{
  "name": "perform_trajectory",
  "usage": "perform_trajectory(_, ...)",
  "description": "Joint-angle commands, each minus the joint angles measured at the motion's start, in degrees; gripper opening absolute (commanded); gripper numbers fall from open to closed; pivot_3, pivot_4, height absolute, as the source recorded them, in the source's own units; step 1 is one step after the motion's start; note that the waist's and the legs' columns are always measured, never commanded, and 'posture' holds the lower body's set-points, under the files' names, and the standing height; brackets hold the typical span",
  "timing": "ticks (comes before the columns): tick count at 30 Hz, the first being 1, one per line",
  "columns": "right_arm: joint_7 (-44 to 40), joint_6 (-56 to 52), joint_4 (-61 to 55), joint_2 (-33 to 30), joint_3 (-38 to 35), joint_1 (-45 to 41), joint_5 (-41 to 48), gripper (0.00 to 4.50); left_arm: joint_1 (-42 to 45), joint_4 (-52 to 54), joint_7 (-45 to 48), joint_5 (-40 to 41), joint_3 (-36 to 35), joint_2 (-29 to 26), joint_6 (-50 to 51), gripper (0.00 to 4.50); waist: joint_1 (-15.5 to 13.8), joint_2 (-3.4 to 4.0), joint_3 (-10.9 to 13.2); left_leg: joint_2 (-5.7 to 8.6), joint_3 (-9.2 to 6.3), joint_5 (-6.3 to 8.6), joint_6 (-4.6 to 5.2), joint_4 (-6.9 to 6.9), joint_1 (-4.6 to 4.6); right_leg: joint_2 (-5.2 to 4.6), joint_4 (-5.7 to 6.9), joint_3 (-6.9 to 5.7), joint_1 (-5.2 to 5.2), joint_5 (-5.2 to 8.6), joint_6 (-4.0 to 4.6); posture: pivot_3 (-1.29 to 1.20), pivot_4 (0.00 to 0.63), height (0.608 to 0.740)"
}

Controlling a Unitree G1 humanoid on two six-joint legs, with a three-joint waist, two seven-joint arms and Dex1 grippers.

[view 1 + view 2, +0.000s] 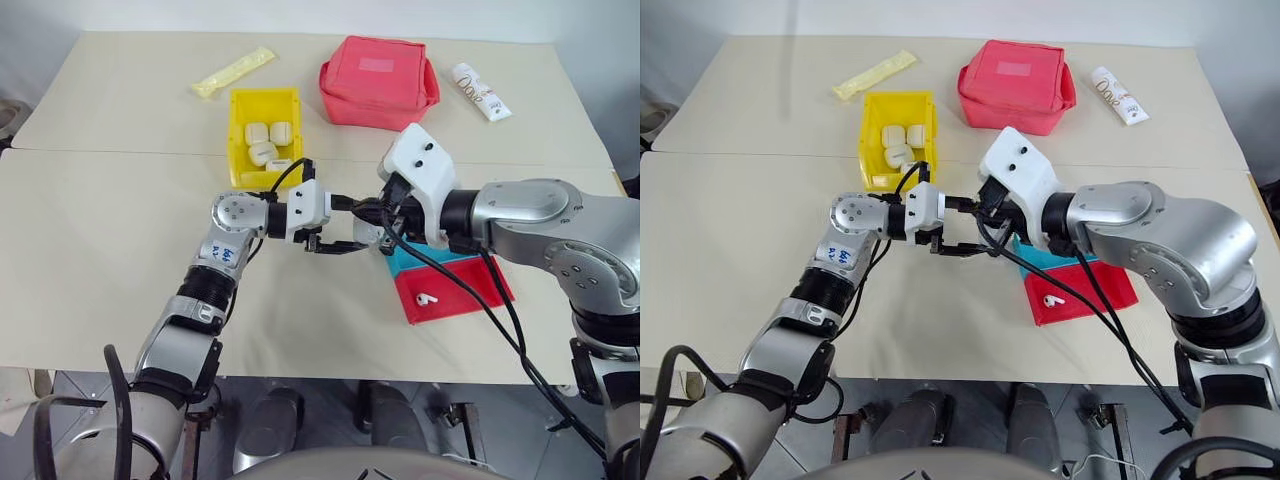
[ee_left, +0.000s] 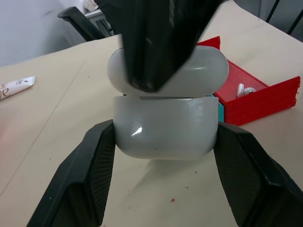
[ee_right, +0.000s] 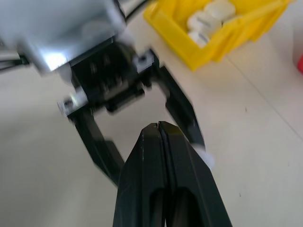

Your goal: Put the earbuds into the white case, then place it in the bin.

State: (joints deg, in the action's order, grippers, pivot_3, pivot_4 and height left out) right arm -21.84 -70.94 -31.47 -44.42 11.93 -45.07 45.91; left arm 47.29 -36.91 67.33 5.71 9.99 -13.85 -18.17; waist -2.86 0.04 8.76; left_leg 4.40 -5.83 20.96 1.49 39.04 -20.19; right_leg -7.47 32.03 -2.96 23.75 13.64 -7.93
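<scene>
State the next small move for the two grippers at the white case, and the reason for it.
Probably press down with the shut right gripper to snap the lid closed. The left gripper clamps the small glossy white earbud case, whose lid sits ajar with a visible seam, and the right fingers lie on that lid. One tiny white earbud remains in the red tray.

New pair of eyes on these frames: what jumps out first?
Mid-table, the left gripper clamps a small glossy white earbud case, lid ajar, while the right gripper, jaws shut, presses on that lid. Behind them sits a bright yellow plastic bin already holding white cases; one white earbud lies in the red tray.
</scene>
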Motion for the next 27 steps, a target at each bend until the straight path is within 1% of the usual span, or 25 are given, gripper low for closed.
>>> perform_trajectory(1,-2.40,0.34,-2.48,-3.07,-3.06,2.70,-1.15,0.03,1.88,0.83,0.80,2.09,-1.58,-1.02,0.35,2.76,0.02,-0.01,0.00,0.00,0.01,0.00,0.00,0.00,0.00,0.01,0.00,0.00,0.00,0.00,0.00,0.00,0.150,0.740)
perform_trajectory(4,-3.61,0.42,-3.29,-7.01,-6.29,7.65,-2.26,0.03,2.60,0.77,1.53,3.02,-2.56,-2.03,1.15,2.76,-0.17,-0.02,0.01,-0.02,0.03,0.00,0.00,0.00,0.00,0.01,0.00,-0.01,0.00,-0.01,-0.01,0.00,0.150,0.740)
perform_trajectory(6,-4.35,1.20,-3.21,-8.88,-9.95,11.00,-2.68,0.03,3.08,0.82,1.54,3.76,-3.40,-2.57,1.73,2.76,-0.26,-0.03,0.01,0.00,0.01,0.00,0.00,0.00,-0.01,-0.02,-0.02,-0.02,-0.02,-0.01,-0.01,0.00,0.150,0.740)
perform_trajectory(7,-4.79,2.16,-3.25,-9.07,-11.87,12.31,-2.63,0.03,3.19,0.81,1.46,4.11,-3.70,-2.69,1.81,2.76,-0.16,-0.03,0.01,0.01,0.01,0.00,0.01,0.01,-0.01,-0.02,-0.03,-0.01,-0.04,-0.01,-0.01,0.00,0.150,0.740)
perform_trajectory(9,-6.34,6.21,-2.76,-7.08,-18.91,16.58,-1.06,0.03,3.08,0.86,1.46,4.95,-4.68,-3.00,1.88,2.76,-0.09,-0.03,0.01,-0.01,0.07,0.00,0.01,0.00,0.00,-0.02,-0.03,0.02,-0.02,-0.02,-0.04,0.00,0.150,0.740)
perform_trajectory(11,-10.17,10.92,-2.40,-6.18,-24.76,22.33,-0.11,0.03,2.50,1.45,1.70,6.29,-5.79,-3.20,2.36,2.76,-0.10,-0.04,0.00,-0.05,0.06,0.00,0.00,-0.03,0.03,0.01,-0.04,-0.01,-0.04,-0.02,-0.04,0.00,0.150,0.740)
perform_trajectory(12,-13.40,11.21,-1.56,-5.22,-28.43,25.19,3.53,0.19,2.09,1.95,1.85,6.98,-6.24,-3.30,2.73,2.76,-0.12,-0.05,0.00,-0.06,0.06,0.00,0.00,-0.03,0.03,0.02,-0.05,-0.01,-0.04,-0.02,-0.05,0.00,0.150,0.740)
perform_trajectory(13,-16.40,11.60,-0.53,-4.23,-31.75,27.67,6.97,0.40,1.71,2.33,1.95,7.54,-6.67,-3.41,3.10,2.76,-0.17,-0.06,0.00,-0.05,0.08,0.00,0.00,-0.02,0.03,0.02,-0.04,-0.01,-0.04,-0.03,-0.06,0.00,0.150,0.740)
perform_trajectory(15,-23.15,14.31,0.79,-3.85,-35.82,32.41,9.85,0.90,1.05,2.79,2.29,9.09,-7.84,-3.68,4.28,2.76,-0.23,-0.08,0.00,-0.05,0.07,0.00,0.01,0.00,0.05,0.02,-0.05,-0.01,-0.10,-0.04,-0.08,0.00,0.150,0.740)
perform_trajectory(17,-28.88,17.17,2.35,-4.17,-37.84,35.67,10.86,1.60,0.77,2.13,2.41,10.37,-9.32,-4.40,5.68,2.76,-0.10,-0.07,0.01,-0.03,0.09,-0.02,0.04,0.01,0.06,0.00,-0.05,0.02,-0.12,-0.07,-0.13,0.00,0.150,0.740)
perform_trajectory(19,-33.00,19.12,4.26,-4.46,-38.99,37.08,11.90,2.27,0.81,0.76,2.70,11.95,-11.09,-5.42,7.96,2.76,-0.02,-0.07,0.01,-0.04,0.10,-0.02,0.04,0.02,0.08,0.01,-0.05,0.03,-0.12,-0.08,-0.15,0.00,0.150,0.740)
perform_trajectory(20,-34.02,19.85,4.97,-4.68,-39.09,37.27,11.83,2.68,0.86,0.23,2.69,12.27,-11.69,-5.95,8.68,2.76,0.04,-0.07,0.01,-0.07,0.10,-0.02,0.03,0.02,0.09,0.03,-0.05,0.02,-0.12,-0.08,-0.15,0.00,0.150,0.740)
perform_trajectory(22,-35.01,21.10,6.45,-5.48,-38.52,37.01,10.50,3.36,1.10,-0.55,2.86,12.85,-13.12,-7.60,9.77,2.76,0.23,-0.06,0.01,-0.09,0.10,-0.01,0.02,0.00,0.09,0.05,-0.05,0.02,-0.09,-0.08,-0.14,0.00,0.150,0.740)
perform_trajectory(25,-35.94,21.99,7.92,-6.48,-38.33,36.65,9.97,4.43,2.39,-2.64,0.37,13.00,-15.48,-9.16,10.93,2.76,0.19,-0.06,0.01,-0.08,0.10,-0.01,0.00,-0.01,0.10,0.03,-0.05,0.03,-0.08,-0.07,-0.14,0.00,0.150,0.740)
perform_trajectory(27,-36.14,22.65,9.09,-6.99,-38.40,36.31,9.38,4.48,4.98,-7.92,-5.84,11.15,-17.14,-9.85,9.88,2.76,0.04,-0.06,0.01,-0.08,0.09,-0.01,0.00,-0.01,0.09,0.03,-0.05,0.03,-0.08,-0.08,-0.14,0.00,0.150,0.740)
